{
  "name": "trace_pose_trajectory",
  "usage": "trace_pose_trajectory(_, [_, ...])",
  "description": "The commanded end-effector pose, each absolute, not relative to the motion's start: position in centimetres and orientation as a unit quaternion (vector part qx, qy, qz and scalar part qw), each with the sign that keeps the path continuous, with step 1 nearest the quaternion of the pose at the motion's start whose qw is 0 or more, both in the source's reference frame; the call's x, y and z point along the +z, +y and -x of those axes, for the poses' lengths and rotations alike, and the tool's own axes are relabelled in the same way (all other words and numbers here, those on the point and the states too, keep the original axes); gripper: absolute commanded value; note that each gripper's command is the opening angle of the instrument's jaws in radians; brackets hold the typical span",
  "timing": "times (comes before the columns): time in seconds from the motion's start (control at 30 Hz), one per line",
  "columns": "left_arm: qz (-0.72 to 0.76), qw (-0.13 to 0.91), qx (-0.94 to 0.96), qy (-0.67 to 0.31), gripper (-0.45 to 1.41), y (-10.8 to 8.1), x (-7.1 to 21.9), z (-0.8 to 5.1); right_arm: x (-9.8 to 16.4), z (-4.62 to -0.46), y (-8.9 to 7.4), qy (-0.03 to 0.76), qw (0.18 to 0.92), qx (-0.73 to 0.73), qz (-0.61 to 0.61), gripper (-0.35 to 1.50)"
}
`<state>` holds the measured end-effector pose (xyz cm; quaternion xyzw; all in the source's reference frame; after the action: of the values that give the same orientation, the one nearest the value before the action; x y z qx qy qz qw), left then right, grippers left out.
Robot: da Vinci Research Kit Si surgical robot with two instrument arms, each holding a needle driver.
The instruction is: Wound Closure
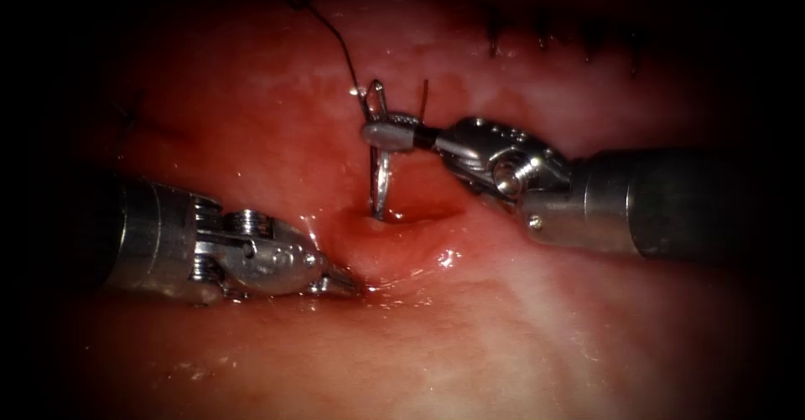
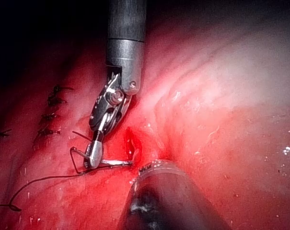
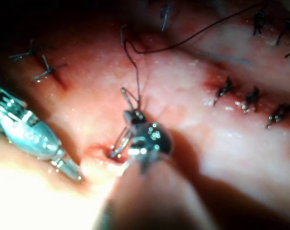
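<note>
1. Across mid-frame: tissue (image 1: 520, 336), cut (image 1: 394, 219) at centre.
2. From right: right tool (image 1: 387, 134) clamped on needle (image 1: 379, 181) mid-curve, point buried in cut.
3. Lower left: left tool (image 1: 344, 283) closed, empty, pressing tissue beside cut, likely steadying.
4. Upper centre: thread (image 1: 335, 38) trailing off.

I see the needle (image 1: 379, 164) standing in the cut (image 1: 394, 219) at the tissue's (image 1: 520, 328) middle, my right tool (image 1: 394, 133) clamped on its upper curve. My left tool (image 1: 340, 282) rests near-left of the cut. Thread (image 1: 335, 38) trails far-left; stitches (image 1: 545, 38) lie far-right.
</note>
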<state>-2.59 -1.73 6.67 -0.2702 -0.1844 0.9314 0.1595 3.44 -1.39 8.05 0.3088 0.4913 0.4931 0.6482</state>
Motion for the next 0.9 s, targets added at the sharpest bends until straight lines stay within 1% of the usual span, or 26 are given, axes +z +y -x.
trace_pose_trajectory(0.03, [0.271, 0.159, 0.931, -0.184, -0.45, -1.75, 6.73, 2.65, 8.08, -3.52, -1.38, 0.489, 0.635, 0.505, -0.320, -0.35])
trace_pose_trajectory(0.27, [0.271, 0.158, 0.932, -0.184, -0.45, -1.75, 6.74, 2.64, 8.07, -3.52, -1.39, 0.460, 0.590, 0.549, -0.372, -0.35])
trace_pose_trajectory(0.5, [0.271, 0.156, 0.932, -0.184, -0.45, -1.74, 6.77, 2.60, 8.02, -3.56, -1.49, 0.410, 0.533, 0.585, -0.453, -0.35])
trace_pose_trajectory(0.7, [0.272, 0.155, 0.932, -0.184, -0.45, -1.73, 6.77, 2.59, 7.94, -3.60, -1.55, 0.386, 0.513, 0.589, -0.491, -0.35])
trace_pose_trajectory(0.9, [0.272, 0.155, 0.932, -0.184, -0.45, -1.74, 6.77, 2.59, 7.88, -3.64, -1.64, 0.361, 0.478, 0.605, -0.524, -0.35])
